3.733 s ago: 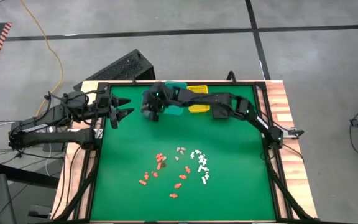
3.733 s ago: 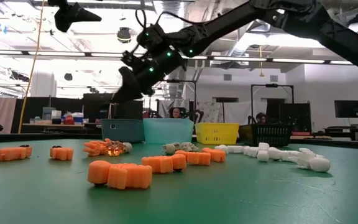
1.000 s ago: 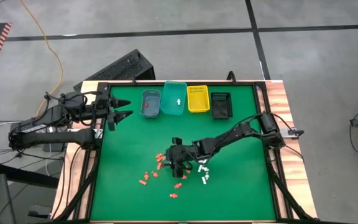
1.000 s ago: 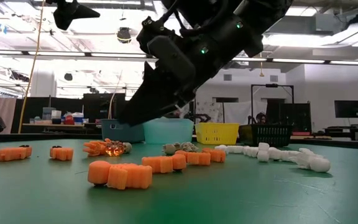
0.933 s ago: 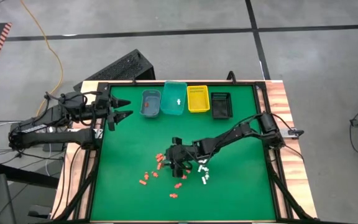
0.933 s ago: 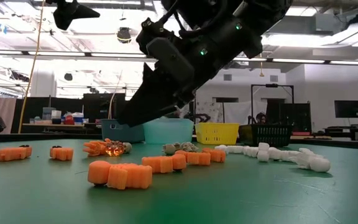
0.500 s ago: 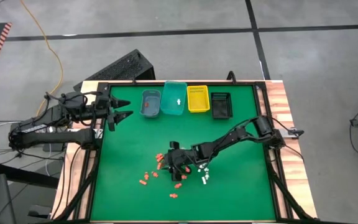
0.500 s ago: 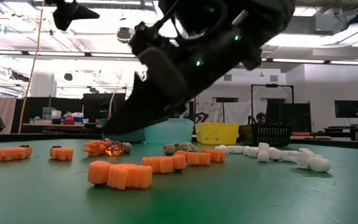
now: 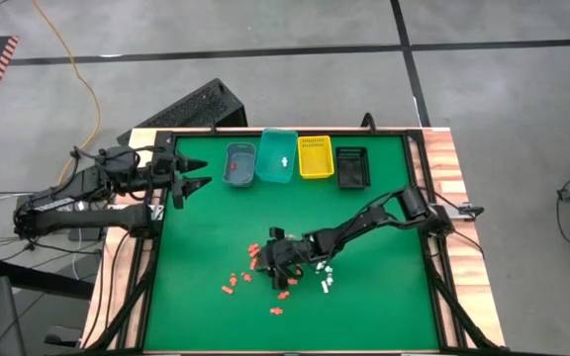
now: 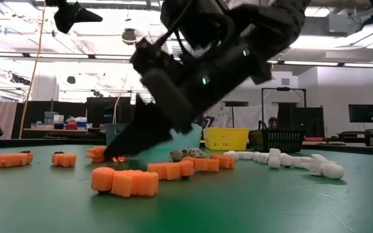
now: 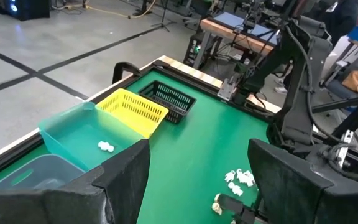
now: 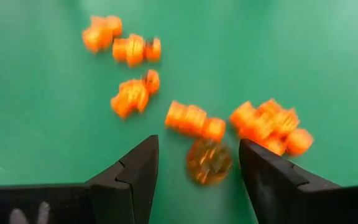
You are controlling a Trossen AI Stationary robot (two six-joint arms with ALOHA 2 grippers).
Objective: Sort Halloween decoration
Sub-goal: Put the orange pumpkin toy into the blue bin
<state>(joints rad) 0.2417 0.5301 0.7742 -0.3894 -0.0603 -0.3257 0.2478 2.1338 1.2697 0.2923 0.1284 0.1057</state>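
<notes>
Right gripper low over green desk, jaws spread and empty, straddling a brownish-orange piece of Halloween decoration scattered mid-desk. Left gripper, jaws likewise spread, parked near desk's far left corner beside blue bin.

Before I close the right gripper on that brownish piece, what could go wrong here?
1. The right gripper, open, straddles the brownish piece, but orange pieces lie close beside it; closing may catch or push one too.
2. The wrist view is motion-blurred, so the aim may be off.
3. In the low view, the fingers come in steeply, near the green mat; they may scrape it.
</notes>
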